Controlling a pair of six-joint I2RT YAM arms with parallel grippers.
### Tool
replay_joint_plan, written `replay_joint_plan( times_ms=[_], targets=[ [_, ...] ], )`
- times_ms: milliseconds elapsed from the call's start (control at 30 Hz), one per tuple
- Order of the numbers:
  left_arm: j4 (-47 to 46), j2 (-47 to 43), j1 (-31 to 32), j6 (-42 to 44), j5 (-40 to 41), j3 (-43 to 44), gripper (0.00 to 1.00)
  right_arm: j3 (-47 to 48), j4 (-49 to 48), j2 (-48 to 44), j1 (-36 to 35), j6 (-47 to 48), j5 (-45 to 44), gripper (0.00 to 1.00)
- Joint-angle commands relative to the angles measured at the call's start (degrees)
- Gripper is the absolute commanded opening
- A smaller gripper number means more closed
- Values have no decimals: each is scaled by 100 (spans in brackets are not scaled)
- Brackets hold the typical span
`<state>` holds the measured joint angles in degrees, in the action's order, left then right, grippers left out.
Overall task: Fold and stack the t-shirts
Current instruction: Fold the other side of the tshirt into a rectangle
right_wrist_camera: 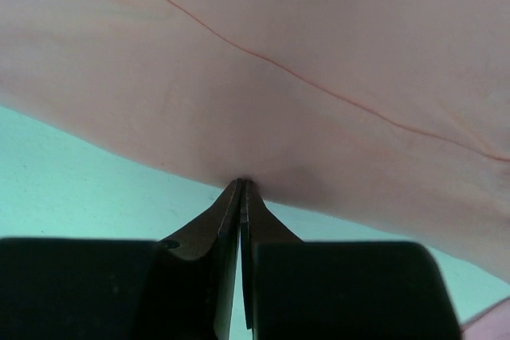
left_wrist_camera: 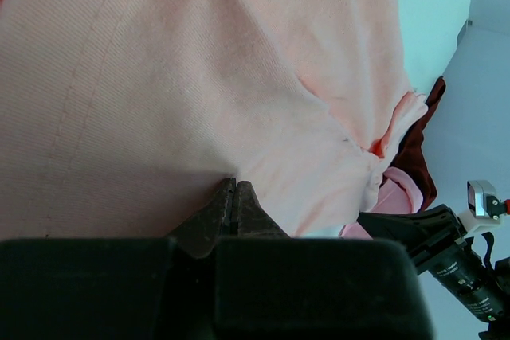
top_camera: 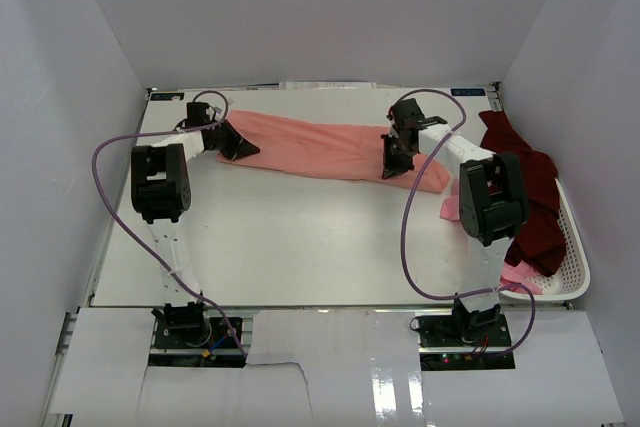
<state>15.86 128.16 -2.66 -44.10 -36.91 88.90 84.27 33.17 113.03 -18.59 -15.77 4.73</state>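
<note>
A salmon-pink t-shirt lies stretched in a long band across the far part of the table. My left gripper is shut on its left end; in the left wrist view the fingertips touch the cloth. My right gripper is shut on its right part; in the right wrist view the closed tips pinch the shirt's near edge. A dark maroon t-shirt lies heaped in the basket. A lighter pink shirt peeks from under it.
A white slotted basket stands at the right edge of the table. White walls close in on the left, back and right. The right arm shows at the lower right of the left wrist view.
</note>
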Motion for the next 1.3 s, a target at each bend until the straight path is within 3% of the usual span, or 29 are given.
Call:
replay_joint_plan(
  times_ms=[0, 567, 900, 1267],
  targets=[
    [128, -133, 11, 191, 61, 224, 4, -121, 84, -396, 92, -49, -227, 8],
    [242, -63, 11, 279, 149, 356, 4, -613, 85, -827, 918, 153, -658, 8],
    [313, -19, 11, 323, 201, 426, 4, -1000, 41, -493, 1041, 109, -746, 8],
    [735, 113, 2, 578, 676, 505, 4, -728, 41, -396, 1138, 21, -535, 8]
  ],
)
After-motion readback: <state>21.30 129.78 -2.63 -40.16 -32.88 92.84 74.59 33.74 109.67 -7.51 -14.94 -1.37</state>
